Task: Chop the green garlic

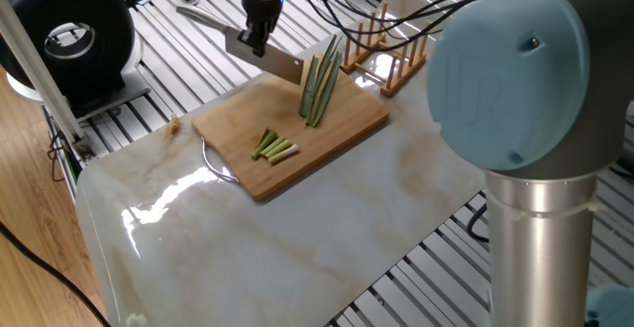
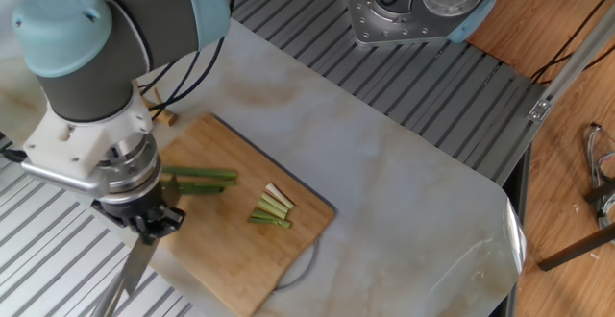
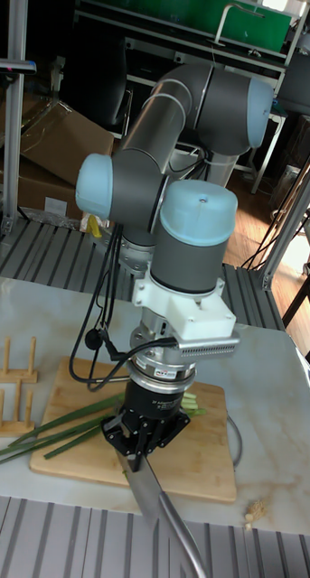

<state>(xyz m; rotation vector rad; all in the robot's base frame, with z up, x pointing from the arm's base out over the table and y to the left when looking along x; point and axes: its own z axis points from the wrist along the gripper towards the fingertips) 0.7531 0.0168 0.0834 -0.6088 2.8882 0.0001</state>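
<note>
Gripper: the UR5's gripper (image 2: 154, 223) is clenched on the blade of a knife (image 1: 265, 57), held above the far edge of the cutting board (image 1: 347, 124); in the other fixed view the blade (image 2: 133, 262) slopes down past the board's edge, over the slatted table.

Blade: lifted clear of the board — not touching the stalks in any view.

Green garlic, uncut: several long stalks (image 1: 319, 91) lie side by side across the board's far end, their dark leaf tips running off the edge toward the wooden peg rack (image 1: 388, 54); the tall fixed view shows them (image 3: 55, 432) stretching well past the board to the left.

Green garlic, cut: a small cluster of short pieces (image 1: 274, 148) sits near the middle of the board, pale ends together, apart from the long stalks; in the other fixed view the cluster (image 2: 271, 207) lies just beyond the cut ends.

Done so far: judging by that cluster, only the pale root end has been chopped off.

Left to do: most of it — the greater part of each stalk is whole, so many more cuts appear to be needed along the green length.

Step in hand: the knife seems poised between strokes, raised beside the stalks for another cut.
</note>
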